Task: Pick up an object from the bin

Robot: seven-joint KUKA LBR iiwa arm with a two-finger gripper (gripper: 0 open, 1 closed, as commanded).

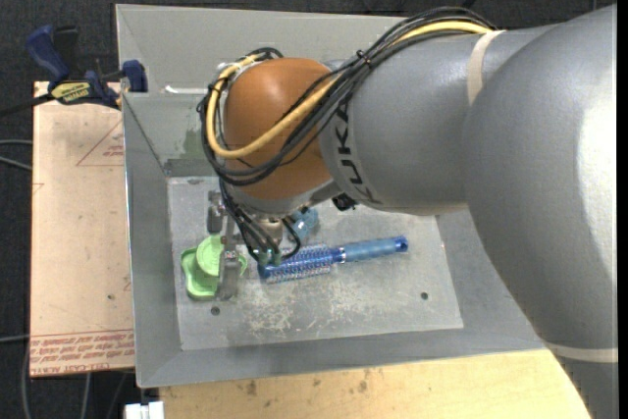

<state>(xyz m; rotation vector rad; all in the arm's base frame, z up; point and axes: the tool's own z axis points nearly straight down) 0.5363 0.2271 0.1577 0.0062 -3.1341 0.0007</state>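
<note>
1. Bin (373, 309): near floor strip is bare grey metal with scuffs.
2. Green plastic piece (199, 270) lies near the left wall. I see the gripper (230, 278) down at its right edge.
3. I cannot tell how far the gripper is open, or whether it has hold of anything.
4. Blue brush (329, 258) lies just right of the gripper, handle pointing right.
5. Farther back, the orange wrist cover (270, 128) with cables.

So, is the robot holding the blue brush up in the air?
No, the blue brush lies flat on the bin floor, just right of the green thing.
</note>
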